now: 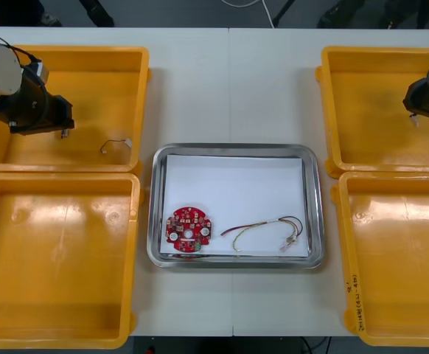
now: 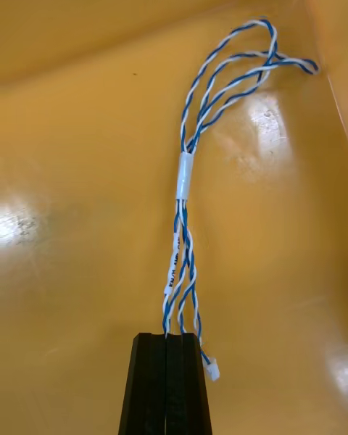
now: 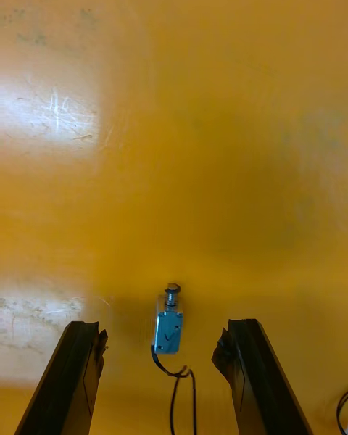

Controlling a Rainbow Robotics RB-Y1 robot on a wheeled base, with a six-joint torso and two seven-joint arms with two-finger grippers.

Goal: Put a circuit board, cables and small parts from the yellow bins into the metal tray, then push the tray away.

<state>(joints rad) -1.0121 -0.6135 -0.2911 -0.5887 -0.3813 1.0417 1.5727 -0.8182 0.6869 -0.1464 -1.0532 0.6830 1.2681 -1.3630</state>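
Front view, left gripper [image 1: 64,133]: low over the far left yellow bin [image 1: 89,74].
Front view, right gripper [image 1: 415,118]: over the far right yellow bin [image 1: 369,96].
Front view, metal tray [image 1: 233,151]: between the two grippers, well apart from both; it holds a circuit board [image 1: 188,230] and a red and yellow cable [image 1: 262,228].
Right wrist view, jaws: together, clamped on one end of the twisted blue and white cable [image 2: 187,181], which runs away from the fingertips to its loops.
Left wrist view, jaws: apart; a small metal part [image 3: 168,330] lies on the bin floor between the fingertips, touching neither.

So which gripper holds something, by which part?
Over the far right yellow bin, the right gripper pinches the twisted blue and white cable near its connector end. The left gripper, open over the far left yellow bin, holds nothing.
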